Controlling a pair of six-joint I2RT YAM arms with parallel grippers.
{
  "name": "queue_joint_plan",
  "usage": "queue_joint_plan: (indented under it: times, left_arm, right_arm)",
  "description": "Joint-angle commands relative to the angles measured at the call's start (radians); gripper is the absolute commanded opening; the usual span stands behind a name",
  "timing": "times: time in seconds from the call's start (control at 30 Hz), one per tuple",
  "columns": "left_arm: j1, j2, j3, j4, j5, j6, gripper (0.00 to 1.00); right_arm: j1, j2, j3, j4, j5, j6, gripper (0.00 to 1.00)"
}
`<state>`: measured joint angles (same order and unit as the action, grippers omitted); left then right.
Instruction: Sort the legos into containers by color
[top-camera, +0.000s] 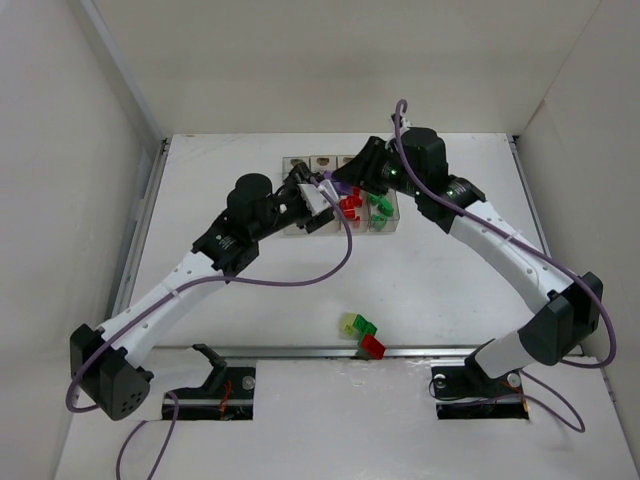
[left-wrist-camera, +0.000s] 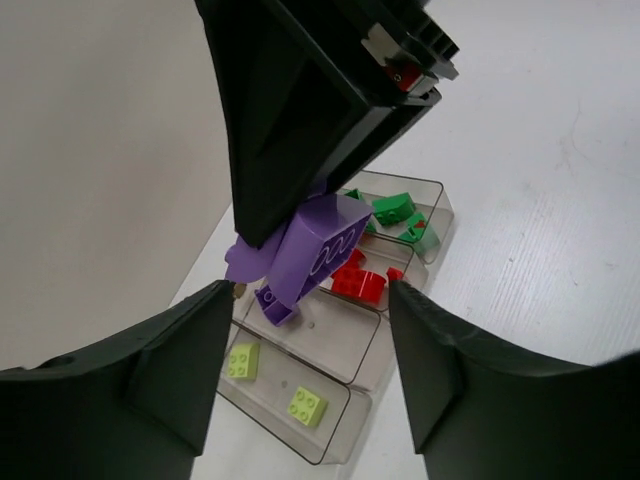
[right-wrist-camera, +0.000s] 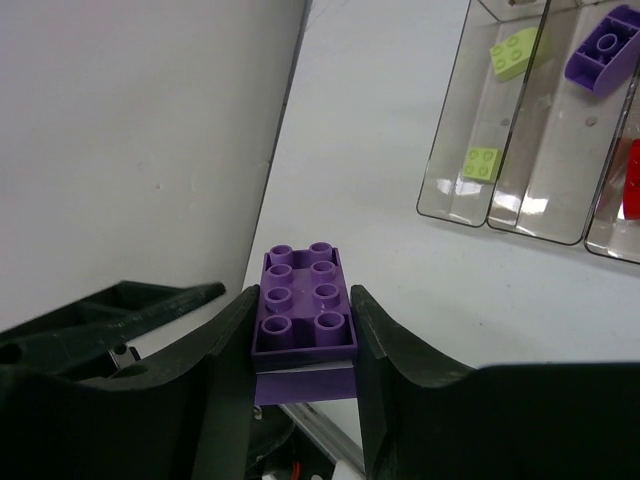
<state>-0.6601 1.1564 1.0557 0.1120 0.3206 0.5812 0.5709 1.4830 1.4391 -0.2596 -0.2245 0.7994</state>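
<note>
**Right wrist view: purple brick held over the bins**

The right pincer (right-wrist-camera: 303, 300) squeezes a purple brick (right-wrist-camera: 303, 318) by its two long sides, high above the row of containers (right-wrist-camera: 500, 190). The left pincer (left-wrist-camera: 307, 295) is spread wide with nothing in it. It sits very near the right one, so room there is tight. Three loose legos (top-camera: 361, 336) lie close to the near edge of the tabletop (top-camera: 450, 270), well apart from both pincers.
</note>
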Motion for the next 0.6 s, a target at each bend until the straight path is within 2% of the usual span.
queue_joint_plan:
  times: [0.0, 0.17, 0.5, 0.57]
  left_arm:
    - [-0.004, -0.007, 0.052, 0.026, 0.061, 0.037, 0.58]
    - [-0.004, -0.007, 0.052, 0.037, 0.08, 0.028, 0.51]
    - [-0.004, 0.002, 0.052, 0.064, 0.08, 0.028, 0.47]
    - [-0.004, 0.011, 0.052, 0.077, 0.069, 0.028, 0.4]
  right_arm:
    - [0.006, -0.046, 0.029, 0.065, 0.037, 0.014, 0.0]
    - [0.015, -0.033, 0.029, 0.065, 0.037, 0.014, 0.0]
    - [0.034, 0.003, 0.049, 0.065, 0.019, 0.004, 0.0]
    - [0.043, 0.013, 0.058, 0.065, 0.007, 0.004, 0.0]
